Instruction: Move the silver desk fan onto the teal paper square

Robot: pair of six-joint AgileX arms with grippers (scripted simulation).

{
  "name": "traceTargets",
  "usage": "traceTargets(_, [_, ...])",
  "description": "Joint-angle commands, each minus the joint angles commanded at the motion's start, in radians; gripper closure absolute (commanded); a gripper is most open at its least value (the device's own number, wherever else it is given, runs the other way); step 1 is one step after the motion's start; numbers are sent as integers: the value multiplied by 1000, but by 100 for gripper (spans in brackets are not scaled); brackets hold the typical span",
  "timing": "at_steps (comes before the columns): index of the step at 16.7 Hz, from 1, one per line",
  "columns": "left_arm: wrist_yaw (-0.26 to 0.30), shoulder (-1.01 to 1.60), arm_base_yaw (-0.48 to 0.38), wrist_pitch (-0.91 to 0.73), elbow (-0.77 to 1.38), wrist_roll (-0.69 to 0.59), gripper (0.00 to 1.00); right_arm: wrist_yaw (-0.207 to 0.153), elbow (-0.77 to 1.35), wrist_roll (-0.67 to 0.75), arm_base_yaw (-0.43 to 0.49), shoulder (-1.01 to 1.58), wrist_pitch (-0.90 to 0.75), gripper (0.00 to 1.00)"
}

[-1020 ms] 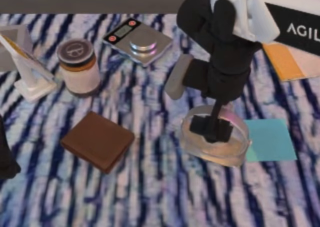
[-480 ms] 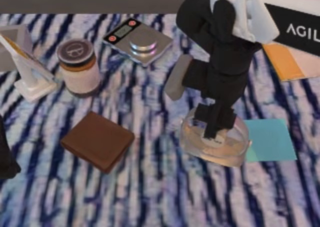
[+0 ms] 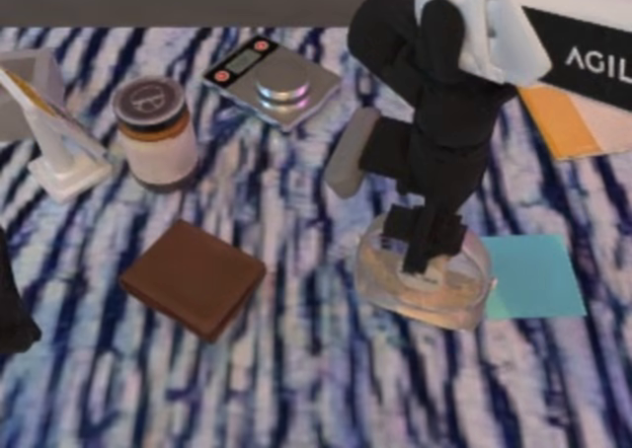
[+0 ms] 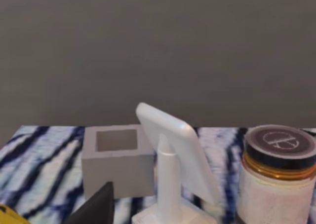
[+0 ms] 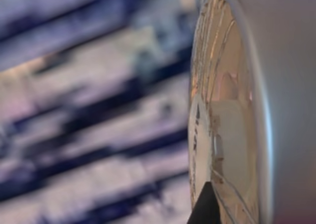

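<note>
The silver desk fan (image 3: 464, 292) lies on the striped cloth right of centre, its round rim touching the left edge of the teal paper square (image 3: 538, 275). My right gripper (image 3: 425, 256) comes down from above onto the fan's middle and is shut on the fan. In the right wrist view the fan's wire-cage face (image 5: 222, 125) is in the right half of the frame, with one dark fingertip (image 5: 205, 209) against it. My left gripper (image 3: 8, 320) is parked at the table's left edge, open and holding nothing. One of its fingertips (image 4: 98, 206) shows in the left wrist view.
At the back stand a silver scale (image 3: 276, 78) with red buttons and a lidded jar (image 3: 153, 132); a white stand (image 3: 54, 137) is at far left. A brown flat box (image 3: 193, 278) lies left of centre. An orange booklet (image 3: 568, 117) lies beside the right arm.
The right gripper's fingers have drawn together on the fan over the last second. The fan, the teal square and the left arm have stayed in place.
</note>
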Motion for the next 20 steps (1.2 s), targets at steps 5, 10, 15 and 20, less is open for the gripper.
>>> traceTargets(5, [0, 0, 0, 0, 0, 0, 0, 1, 43, -1, 2, 2, -43, 100])
traceTargets(10, [0, 0, 0, 0, 0, 0, 0, 0, 190, -1, 6, -2, -192, 100])
traceTargets(15, [0, 0, 0, 0, 0, 0, 0, 0, 191, -2, 0, -2, -195, 100])
traceTargets(20, [0, 0, 0, 0, 0, 0, 0, 1, 148, -151, -63, -42, -197, 100])
